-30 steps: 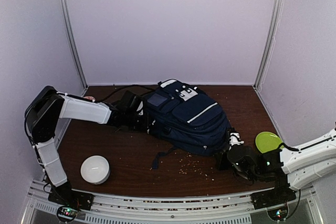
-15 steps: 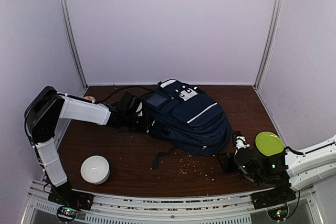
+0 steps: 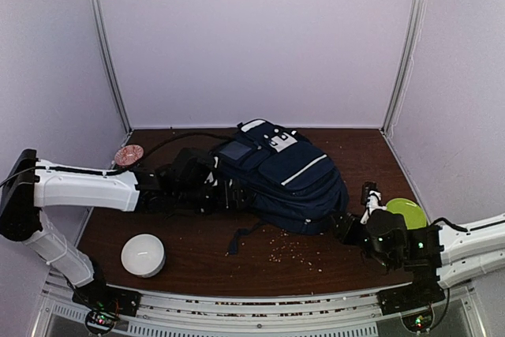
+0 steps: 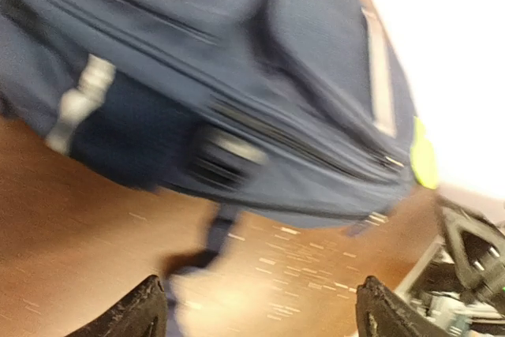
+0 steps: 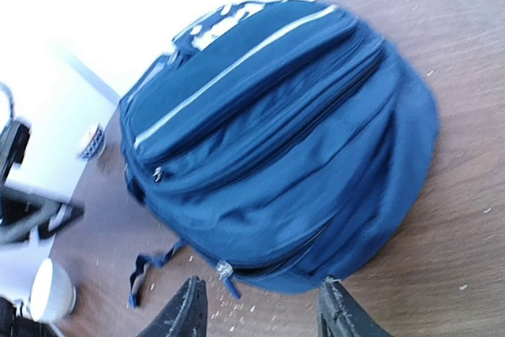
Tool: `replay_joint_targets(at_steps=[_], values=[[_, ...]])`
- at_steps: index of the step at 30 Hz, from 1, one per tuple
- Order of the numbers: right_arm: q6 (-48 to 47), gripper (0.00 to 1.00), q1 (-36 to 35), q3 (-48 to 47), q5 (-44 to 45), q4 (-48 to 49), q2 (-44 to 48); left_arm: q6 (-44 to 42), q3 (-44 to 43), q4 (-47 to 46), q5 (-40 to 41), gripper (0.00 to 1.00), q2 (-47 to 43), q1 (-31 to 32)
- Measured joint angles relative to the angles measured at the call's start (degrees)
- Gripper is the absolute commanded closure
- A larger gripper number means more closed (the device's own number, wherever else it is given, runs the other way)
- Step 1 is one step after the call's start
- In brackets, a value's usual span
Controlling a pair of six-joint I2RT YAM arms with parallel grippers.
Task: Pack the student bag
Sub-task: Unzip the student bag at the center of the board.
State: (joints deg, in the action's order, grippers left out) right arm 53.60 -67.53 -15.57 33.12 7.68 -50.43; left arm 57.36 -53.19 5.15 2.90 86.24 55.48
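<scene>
Backing off from the student bag (image 3: 284, 175), which lies flat in the middle of the table (image 3: 189, 230), my left pincer (image 4: 260, 309) now gapes empty beside its left flank. My right pincer (image 5: 262, 297), fingers apart and empty too, has retreated off its near-right corner, beside the green plate (image 3: 406, 211).

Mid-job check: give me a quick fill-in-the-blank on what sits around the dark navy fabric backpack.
The lime-green round plate lies at the brown wooden table's ____ edge.
The white round bowl stands near its front ____ corner.
The left gripper and right gripper, flanking the dark navy fabric backpack, both hold ____.
Missing words: right; left; nothing.
</scene>
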Motion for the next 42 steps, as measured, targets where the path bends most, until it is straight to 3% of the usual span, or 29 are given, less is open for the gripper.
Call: replay_joint_targets(at_steps=[4,10,16,22,28,37,39,42], values=[[-0.28,0.52,2.43,0.00,1.51,-4.81,5.51,4.90,-4.68,-0.13,1.29,0.14,3.23,4.55],[-0.22,0.51,4.87,0.20,2.40,-12.59,15.96,2.47,-24.35,4.66,4.17,0.15,15.98,6.88],[0.39,0.50,5.97,1.92,1.03,-16.59,20.20,-14.80,-38.84,13.31,9.07,0.19,23.76,9.51],[0.17,0.51,6.19,2.84,-1.25,-18.27,20.17,-38.49,-44.52,20.39,11.65,0.19,28.83,13.31],[-0.87,0.51,6.21,2.84,-3.08,-18.27,20.09,-52.72,-49.29,24.94,13.07,0.20,34.01,14.32],[-1.62,0.51,6.23,2.82,-4.50,-19.04,20.26,-63.54,-53.51,29.07,14.93,0.23,39.50,13.84],[-1.84,0.51,6.23,2.82,-4.63,-19.23,20.28,-65.07,-53.94,29.64,15.08,0.30,40.17,13.68],[-1.84,0.51,6.23,2.82,-4.96,-19.17,19.98,-66.53,-54.62,29.64,15.41,0.58,41.03,13.29]])
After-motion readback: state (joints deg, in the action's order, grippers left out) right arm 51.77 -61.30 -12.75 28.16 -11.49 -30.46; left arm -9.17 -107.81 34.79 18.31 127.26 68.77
